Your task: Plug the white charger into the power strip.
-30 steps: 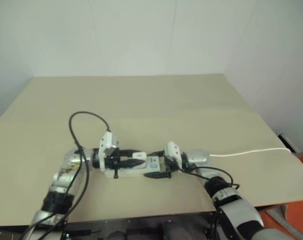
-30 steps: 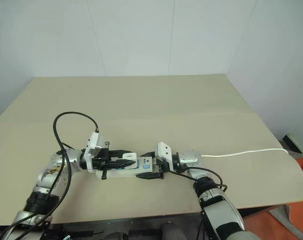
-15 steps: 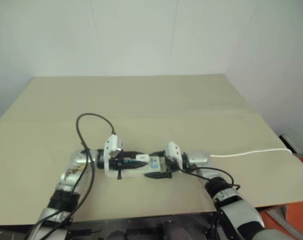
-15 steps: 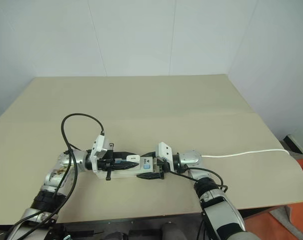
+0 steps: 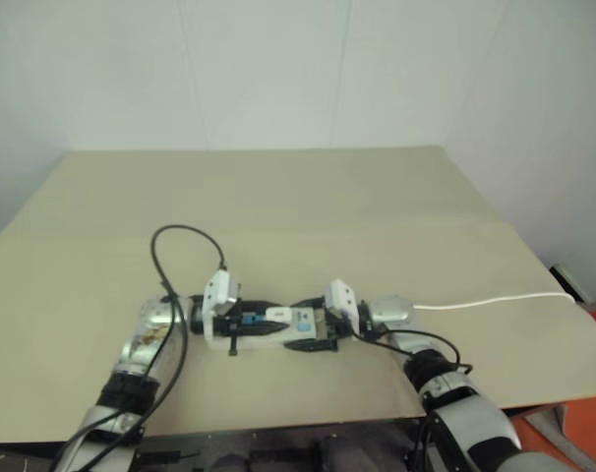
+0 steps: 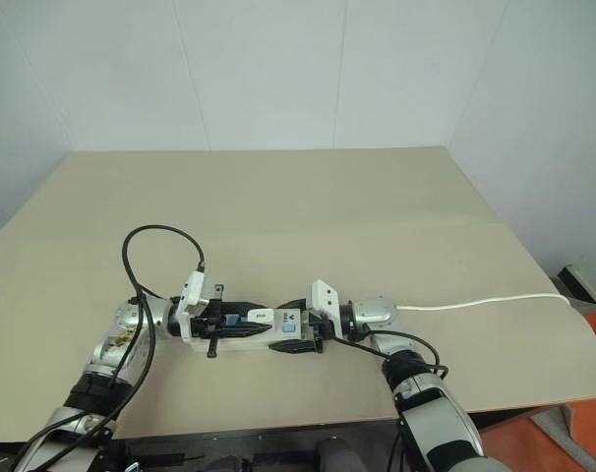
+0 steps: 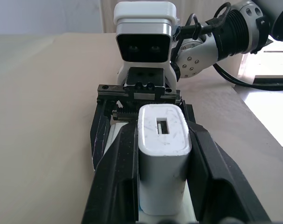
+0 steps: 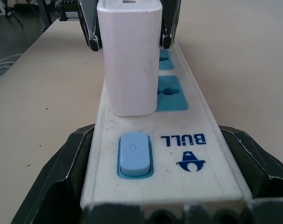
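My left gripper (image 7: 162,186) is closed on the white charger (image 7: 162,158), flat sides between the fingers. The charger stands on the power strip (image 8: 155,140), at the socket nearest the switch (image 8: 134,154). My right gripper (image 8: 155,205) clamps the strip's switch end. I judge the charger light, hard and smooth, so it can slip when pushed.

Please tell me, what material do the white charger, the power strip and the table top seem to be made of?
White charger: smooth matte plastic, rounded moulded corners.
Power strip: white plastic, slightly scuffed, with blue plastic socket faces.
Table: beige matte sheet, perhaps laminate or board; cannot tell.
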Available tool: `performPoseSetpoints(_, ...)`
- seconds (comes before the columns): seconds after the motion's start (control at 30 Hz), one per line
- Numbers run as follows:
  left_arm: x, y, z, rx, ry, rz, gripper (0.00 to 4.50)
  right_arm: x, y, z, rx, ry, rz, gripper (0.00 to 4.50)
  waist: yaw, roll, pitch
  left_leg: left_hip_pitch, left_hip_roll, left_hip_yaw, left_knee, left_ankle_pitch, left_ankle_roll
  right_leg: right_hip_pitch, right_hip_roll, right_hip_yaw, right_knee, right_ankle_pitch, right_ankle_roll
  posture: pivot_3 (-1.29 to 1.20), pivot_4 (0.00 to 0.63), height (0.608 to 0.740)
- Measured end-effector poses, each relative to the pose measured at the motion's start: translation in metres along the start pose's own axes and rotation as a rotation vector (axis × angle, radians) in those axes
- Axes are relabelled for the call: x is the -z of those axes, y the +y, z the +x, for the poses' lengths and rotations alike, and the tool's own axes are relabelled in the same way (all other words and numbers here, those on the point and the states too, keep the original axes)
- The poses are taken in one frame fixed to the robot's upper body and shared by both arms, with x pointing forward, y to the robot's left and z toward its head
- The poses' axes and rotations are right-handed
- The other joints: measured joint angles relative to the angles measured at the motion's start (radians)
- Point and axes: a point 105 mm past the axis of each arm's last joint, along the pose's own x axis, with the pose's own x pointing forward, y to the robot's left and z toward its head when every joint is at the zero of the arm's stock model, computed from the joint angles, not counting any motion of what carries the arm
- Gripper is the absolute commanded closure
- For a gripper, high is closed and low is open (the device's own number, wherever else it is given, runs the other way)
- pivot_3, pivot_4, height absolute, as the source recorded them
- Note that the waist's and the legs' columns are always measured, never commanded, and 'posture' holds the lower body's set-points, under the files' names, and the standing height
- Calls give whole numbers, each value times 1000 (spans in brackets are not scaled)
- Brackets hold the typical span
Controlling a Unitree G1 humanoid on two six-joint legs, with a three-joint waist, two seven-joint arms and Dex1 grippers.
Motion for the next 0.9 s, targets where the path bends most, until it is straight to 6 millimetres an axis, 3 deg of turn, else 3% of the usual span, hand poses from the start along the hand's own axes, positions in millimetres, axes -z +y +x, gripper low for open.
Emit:
performPoseSetpoints(0.3, 3, 3, 0, 15, 6, 6, 3490, 3, 1, 0, 4, 7, 9, 1080, 1, 4, -9, 0, 0, 0, 0, 0, 0, 0, 0, 0, 0, 0, 0, 0, 150, 740)
performPoseSetpoints(0.33, 3, 3, 1, 18, 8, 3, 2780, 3, 1, 0, 4, 7, 9, 1080, 1, 4, -10, 0, 0, 0, 0, 0, 0, 0, 0, 0, 0, -1, 0, 0, 150, 740)
performPoseSetpoints(0.43, 13, 3, -10, 19, 90, -37, 1975, 3, 1, 0, 4, 5, 11, 1080, 2, 5, -10, 0, 0, 0, -1, 0, 0, -1, 1, 1, 0, -1, -1, 0, 150, 740)
performPoseSetpoints(0.63, 8, 2, -14, 27, 99, -72, 47, 2, 1, -1, 3, 5, 10, 1080, 4, 5, -10, -1, 0, 1, -1, 0, 0, -2, 1, 1, -1, -1, -1, 0, 150, 740)
performPoseSetpoints(0.73, -8, 2, -16, 34, 73, -43, 18, 2, 1, 0, 2, 4, 10, 1080, 3, 5, -10, -1, 1, 1, -1, 0, 0, -2, 1, 1, -1, -1, -1, 0, 150, 740)
performPoseSetpoints(0.9, -64, 8, -41, -33, -1, 53, 18, 2, 1, 1, 1, 1, 11, 1080, 0, 5, -10, -1, 2, 1, -2, 0, 0, -3, 1, 1, -1, -1, -1, 0, 150, 740)
